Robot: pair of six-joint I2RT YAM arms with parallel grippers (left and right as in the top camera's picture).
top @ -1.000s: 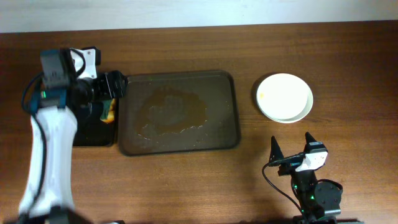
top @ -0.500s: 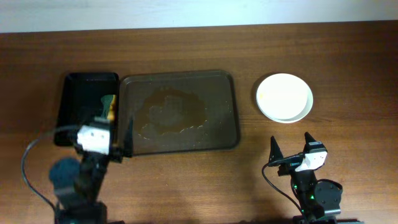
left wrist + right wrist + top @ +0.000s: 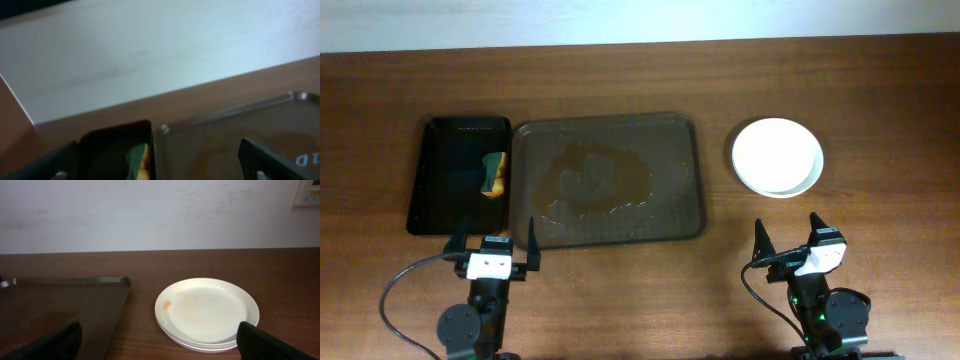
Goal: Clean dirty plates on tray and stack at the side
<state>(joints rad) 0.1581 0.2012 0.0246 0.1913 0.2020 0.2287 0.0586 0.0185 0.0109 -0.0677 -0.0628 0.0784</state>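
The white plates (image 3: 778, 157) sit stacked on the table to the right of the large dark brown tray (image 3: 608, 180). The tray holds no plates, only a wet sheen in its middle. In the right wrist view the stack (image 3: 206, 311) shows a small orange smear on the top plate, and the tray's corner (image 3: 60, 305) lies at left. My left gripper (image 3: 492, 243) is open and empty at the table's front, just before the tray's near left corner. My right gripper (image 3: 789, 243) is open and empty at the front right, below the plates.
A smaller black tray (image 3: 458, 175) left of the brown tray holds a green and yellow sponge (image 3: 494, 175). The sponge (image 3: 137, 160) and both trays show in the left wrist view. A white wall runs behind the table.
The left arm has pulled back from the black tray, where it was a second ago, to the table's front edge. The sponge stays in the black tray. The right arm has not moved.
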